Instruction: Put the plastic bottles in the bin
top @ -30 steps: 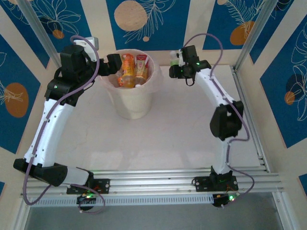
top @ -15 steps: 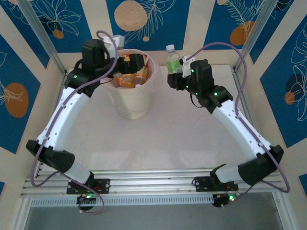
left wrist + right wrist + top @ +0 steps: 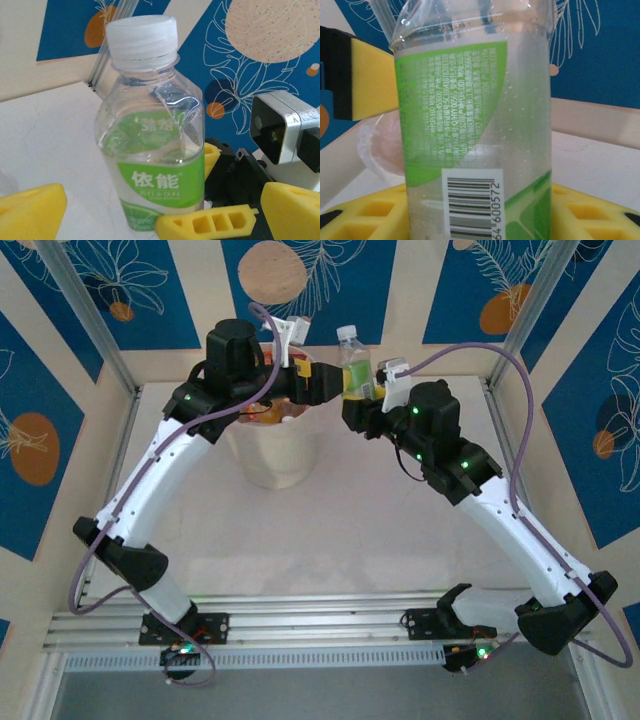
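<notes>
The right hand (image 3: 356,400) clasps an upright clear green-labelled plastic bottle (image 3: 155,140). The left hand (image 3: 322,383), spread wide, faces it by the pale round bin (image 3: 268,458).

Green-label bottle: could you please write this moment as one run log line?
right gripper: shut on green-label bottle, upright | left gripper: open, facing bottle | bin: bottle not in yet

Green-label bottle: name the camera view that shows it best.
Left wrist: the bottle shows cap, dented body and front label. Right wrist crops it to back label and barcode between the right fingers. Top external has it small, upright, beside the bin.
</notes>
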Controlling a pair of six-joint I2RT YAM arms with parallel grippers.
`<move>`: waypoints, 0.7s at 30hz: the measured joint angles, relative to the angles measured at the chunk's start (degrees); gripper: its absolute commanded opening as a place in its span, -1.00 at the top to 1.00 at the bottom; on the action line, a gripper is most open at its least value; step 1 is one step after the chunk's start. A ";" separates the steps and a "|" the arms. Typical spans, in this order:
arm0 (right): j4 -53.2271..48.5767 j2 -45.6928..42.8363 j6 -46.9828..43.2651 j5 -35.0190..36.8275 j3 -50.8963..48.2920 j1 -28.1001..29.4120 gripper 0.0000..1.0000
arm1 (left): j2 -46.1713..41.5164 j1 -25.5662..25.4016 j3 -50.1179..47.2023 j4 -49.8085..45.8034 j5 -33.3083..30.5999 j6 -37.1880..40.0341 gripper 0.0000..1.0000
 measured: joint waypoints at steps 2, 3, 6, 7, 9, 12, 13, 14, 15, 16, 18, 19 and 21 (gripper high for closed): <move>0.48 0.00 0.04 -0.17 -0.15 0.63 0.12 | 0.50 -0.17 0.24 0.02 0.42 -0.02 -0.99; 0.70 0.00 0.17 -0.20 -0.17 0.87 0.12 | 0.79 -0.22 0.33 0.00 0.59 0.00 -0.99; 1.36 0.00 0.44 -0.48 -0.17 1.42 0.12 | 2.12 -0.33 0.96 0.00 0.79 0.00 -0.99; 1.64 0.00 0.52 -0.68 -0.17 1.57 0.12 | 2.54 -0.37 1.07 -0.02 0.79 0.00 -0.99; 2.16 0.04 0.85 -1.07 -0.17 1.77 0.12 | 3.13 -0.44 1.09 -0.04 0.79 -0.02 -0.99; 2.64 0.15 1.11 -1.68 -0.17 2.10 0.11 | 3.58 -0.48 1.09 -0.04 1.03 -0.31 -0.84; 2.69 0.22 1.29 -1.88 -0.17 2.21 0.11 | 3.61 -0.48 1.09 -0.02 1.25 -0.63 -0.72; 2.69 0.35 1.44 -2.01 -0.17 2.32 0.11 | 3.61 -0.52 1.09 0.00 1.44 -0.90 -0.61; 2.71 0.50 1.49 -2.16 -0.17 2.43 0.11 | 3.61 -0.52 1.09 0.04 1.77 -0.87 -0.50; 2.73 0.76 1.51 -2.38 -0.17 2.47 0.11 | 3.61 -0.55 1.09 0.09 2.08 -1.05 -0.38; 3.08 1.36 1.53 -2.62 -0.17 2.58 0.10 | 3.61 -0.55 1.09 0.26 2.40 -1.36 -0.17; 3.26 1.64 1.66 -2.73 -0.17 2.58 0.10 | 3.61 -0.48 1.09 0.26 2.23 -1.55 -0.08; 3.67 1.97 1.73 -2.95 -0.11 2.58 0.05 | 3.61 -0.24 1.09 0.26 2.23 -1.95 0.07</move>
